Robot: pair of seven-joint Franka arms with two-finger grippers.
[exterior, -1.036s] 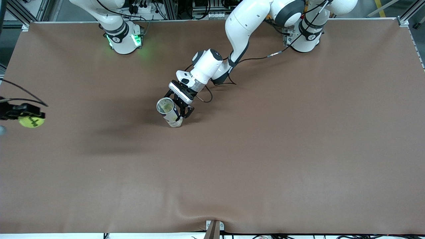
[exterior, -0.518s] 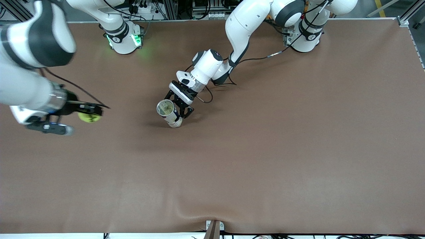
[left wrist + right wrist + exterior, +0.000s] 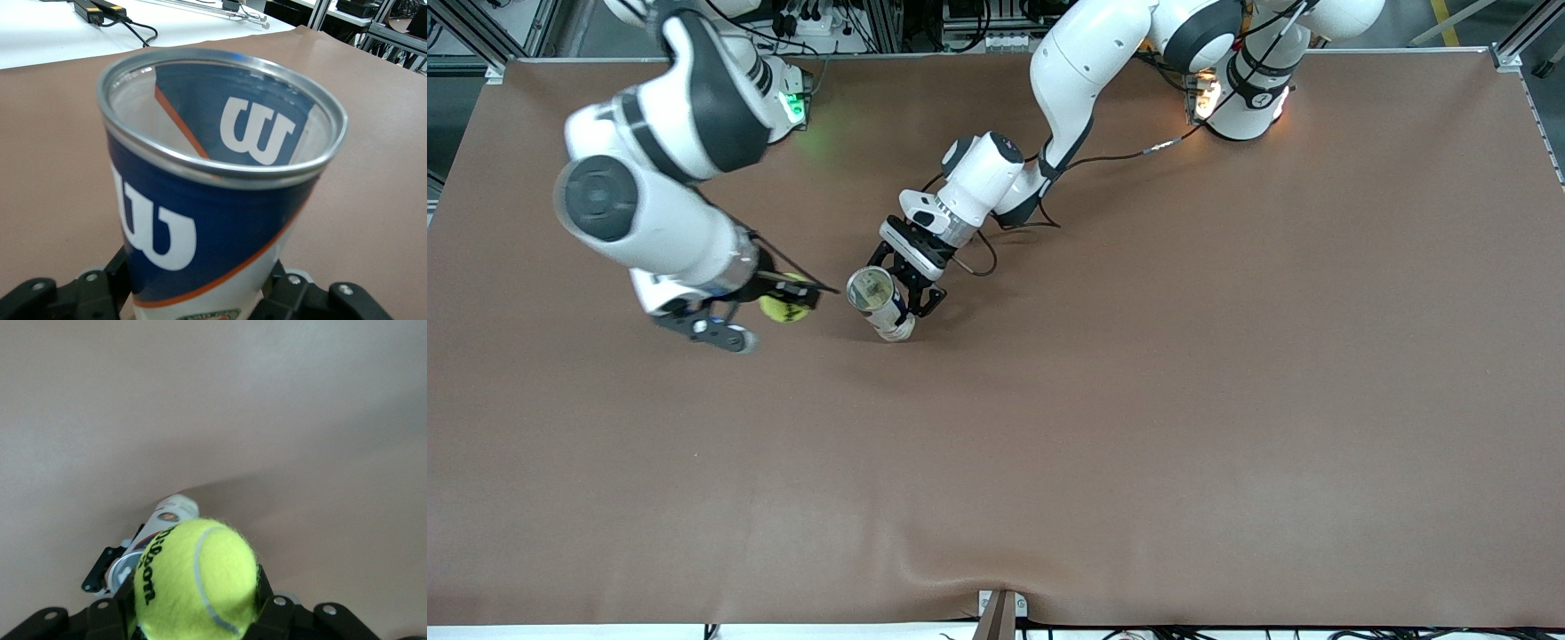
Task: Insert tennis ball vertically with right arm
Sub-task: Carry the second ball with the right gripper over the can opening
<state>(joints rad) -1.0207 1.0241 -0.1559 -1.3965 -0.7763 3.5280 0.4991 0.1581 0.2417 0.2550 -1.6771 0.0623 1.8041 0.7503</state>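
Tennis ball sits pinched in my right gripper, fingers pressed against its flanks, up over the table just beside the open can. It looks light, fuzzy and springy, so I judge the felt gives good friction; a squeeze across its widest part should keep it from popping out. My left gripper clamps the can low on its body, holding it roughly upright with the mouth up. The plastic wall seems thin and slick, so I'd expect it to flex if pushed.
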